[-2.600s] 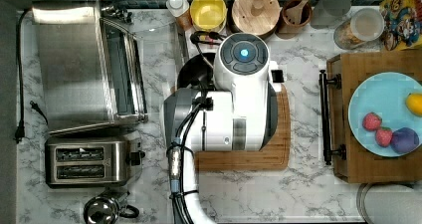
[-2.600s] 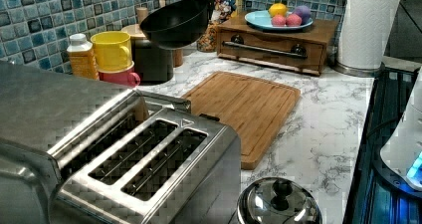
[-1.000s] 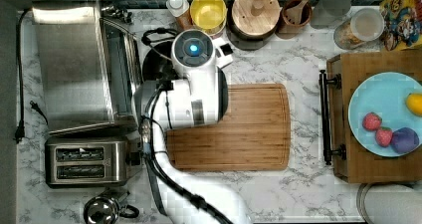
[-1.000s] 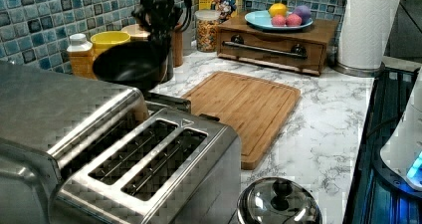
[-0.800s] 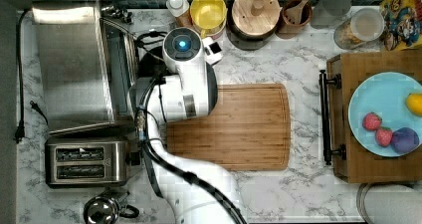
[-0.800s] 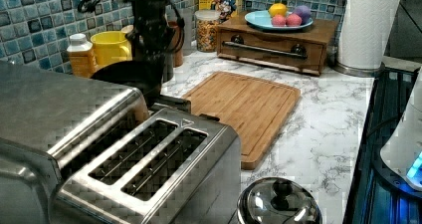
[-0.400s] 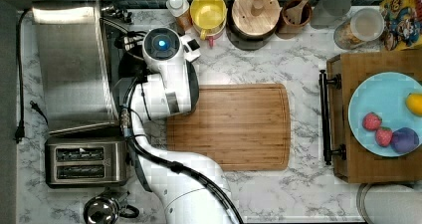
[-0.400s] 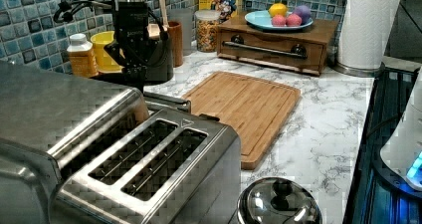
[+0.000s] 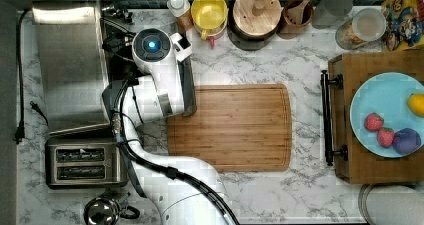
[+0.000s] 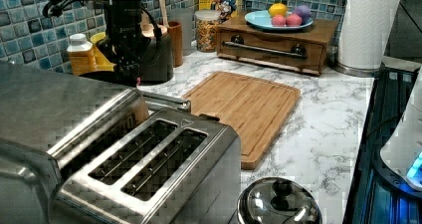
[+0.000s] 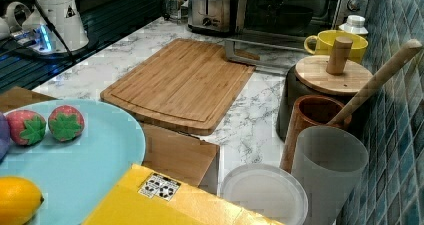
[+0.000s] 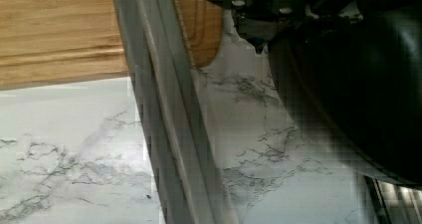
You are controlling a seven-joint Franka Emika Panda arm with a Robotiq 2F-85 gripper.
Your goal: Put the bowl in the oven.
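Note:
The black bowl (image 10: 102, 76) hangs at the oven's open front, over the dropped glass door (image 10: 164, 101). In the wrist view its dark side (image 12: 358, 84) looms to the right of the door's steel handle bar (image 12: 164, 129). My gripper (image 10: 125, 69) points down from the arm and is shut on the bowl's rim, one fingertip (image 12: 256, 35) showing against it. From above, the wrist (image 9: 152, 45) covers most of the bowl; a dark part (image 9: 118, 65) shows beside the steel oven (image 9: 70, 65). In the right view the oven (image 11: 300, 7) has a dark shape inside.
A two-slot toaster (image 9: 82, 162) and a kettle lid (image 9: 102, 210) stand beside the oven. The wooden cutting board (image 9: 232, 127) lies mid-counter. A yellow mug (image 9: 210, 10), a bottle (image 9: 179, 7), a lidded pot (image 9: 257, 12) and a utensil holder (image 9: 295, 15) line the tiled wall. A fruit plate (image 9: 387, 112) rests on a wooden box.
The arm has carried the bowl from above the cutting board toward the oven, the top view's left, and lowered it to the open oven front.

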